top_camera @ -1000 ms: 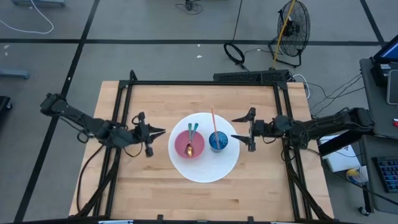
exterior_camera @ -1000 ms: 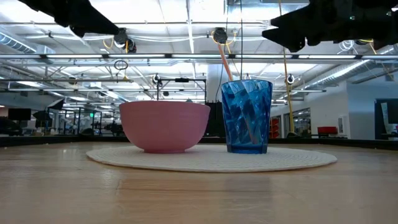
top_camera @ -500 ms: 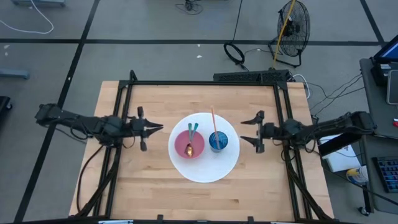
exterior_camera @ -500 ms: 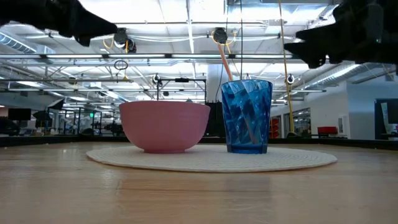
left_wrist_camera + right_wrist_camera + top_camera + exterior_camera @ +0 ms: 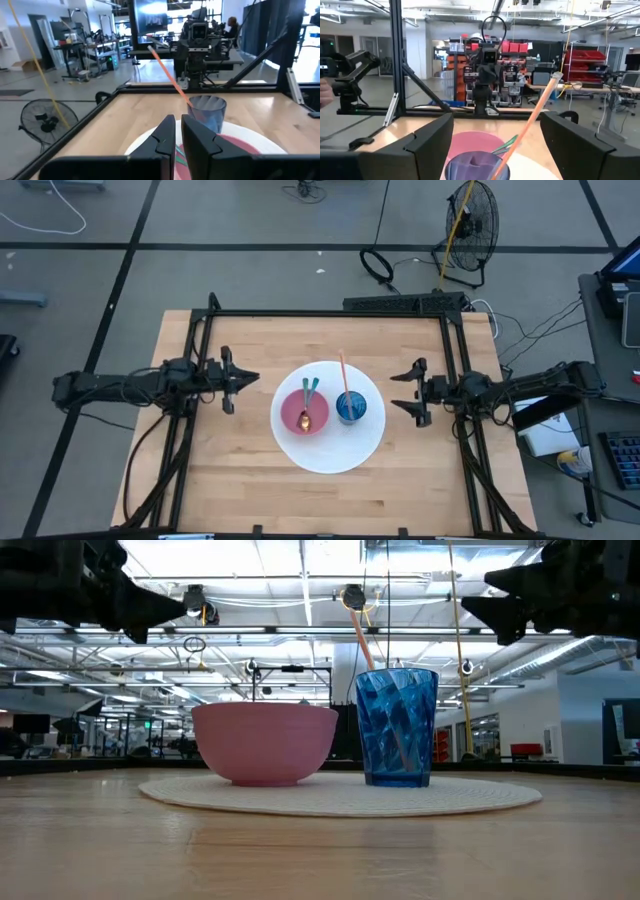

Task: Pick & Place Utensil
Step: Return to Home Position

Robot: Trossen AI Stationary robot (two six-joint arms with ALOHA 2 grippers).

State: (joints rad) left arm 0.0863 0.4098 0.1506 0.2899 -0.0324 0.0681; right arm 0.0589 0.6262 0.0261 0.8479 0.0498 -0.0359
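Observation:
A pink bowl (image 5: 305,413) and a blue cup (image 5: 350,407) stand side by side on a round white mat (image 5: 330,457) at the table's middle. Utensils with teal handles (image 5: 308,392) lean inside the bowl. An orange straw (image 5: 342,370) sticks out of the cup, leaning toward the far edge. My left gripper (image 5: 253,378) hovers left of the mat, shut, pointing at the bowl (image 5: 240,142). My right gripper (image 5: 398,392) hovers right of the mat, open, facing the cup (image 5: 475,167). In the low view both grippers (image 5: 180,605) (image 5: 475,605) are well above the bowl's rim.
A black frame (image 5: 330,313) runs along the table's far edge and down both sides beneath the arms. Bare wood (image 5: 320,500) lies between the mat and the near edge. A fan (image 5: 470,220) and cables are on the floor beyond the table.
Both arms have drawn back from the mat. The left gripper has moved toward the table's left edge, drifted slightly toward the far edge and sunk a little in the low view. The right gripper has moved toward the right edge. Bowl, cup and utensils have stayed put.

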